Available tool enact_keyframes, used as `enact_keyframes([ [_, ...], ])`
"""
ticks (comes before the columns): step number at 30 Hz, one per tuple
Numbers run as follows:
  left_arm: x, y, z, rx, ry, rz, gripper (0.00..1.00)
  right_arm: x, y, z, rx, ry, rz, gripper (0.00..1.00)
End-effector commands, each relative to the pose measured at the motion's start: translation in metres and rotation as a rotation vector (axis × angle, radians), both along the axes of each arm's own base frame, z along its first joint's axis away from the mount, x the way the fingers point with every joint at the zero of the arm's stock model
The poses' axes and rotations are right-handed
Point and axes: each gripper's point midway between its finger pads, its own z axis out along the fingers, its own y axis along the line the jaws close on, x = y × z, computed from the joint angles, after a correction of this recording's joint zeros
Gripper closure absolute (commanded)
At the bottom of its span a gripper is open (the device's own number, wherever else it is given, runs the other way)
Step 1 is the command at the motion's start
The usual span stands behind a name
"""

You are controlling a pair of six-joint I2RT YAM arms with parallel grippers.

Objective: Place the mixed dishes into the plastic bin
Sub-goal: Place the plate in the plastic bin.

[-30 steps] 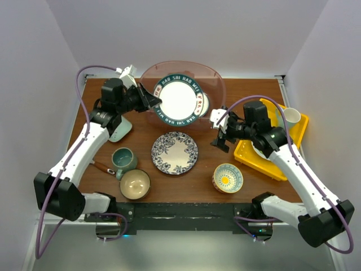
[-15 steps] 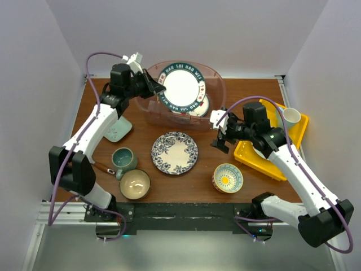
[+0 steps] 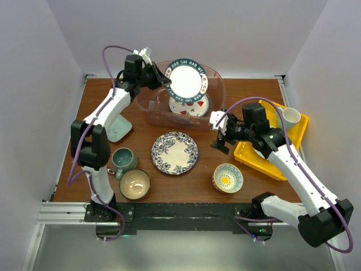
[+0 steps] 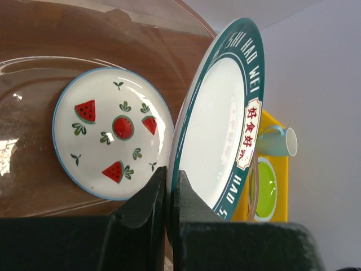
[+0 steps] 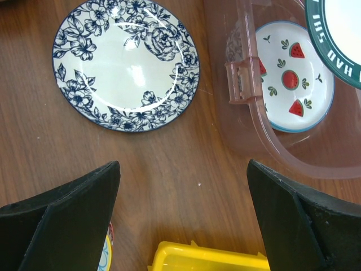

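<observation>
- Bright, even, from overhead; soft shadows on the brown wooden table [image 3: 186, 183].
- Small glare spots on the glossy white watermelon-marked plate [image 4: 113, 132] and blue-flowered white plate [image 5: 127, 65].

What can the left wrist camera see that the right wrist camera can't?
Only the left wrist camera shows the left claw pinching the green-rimmed plate by its edge, plus a pale mint cup and a lime-green plate. Only the right wrist camera shows the blue-flowered plate. Both show the watermelon plate lying in the plastic bin, part of the green-rimmed plate, and a bit of the yellow tray.
</observation>
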Motion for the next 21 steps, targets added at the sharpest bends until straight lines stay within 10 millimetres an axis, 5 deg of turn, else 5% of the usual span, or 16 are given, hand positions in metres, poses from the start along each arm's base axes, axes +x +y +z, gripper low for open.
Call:
enact_keyframes([
  [1,0.028,-0.004,0.032,-0.052,-0.089,0.011,1.0,0.001,0.003,0.008,0.016,-0.039,0.017,0.02],
  [8,0.055,-0.014,-0.008,-0.04,-0.024,-0.001,1.0,0.001,0.003,0.005,0.01,-0.037,0.017,0.02],
  [21,0.067,-0.016,-0.074,0.008,0.083,-0.005,1.0,0.001,0.004,0.002,0.001,-0.039,0.019,0.02],
])
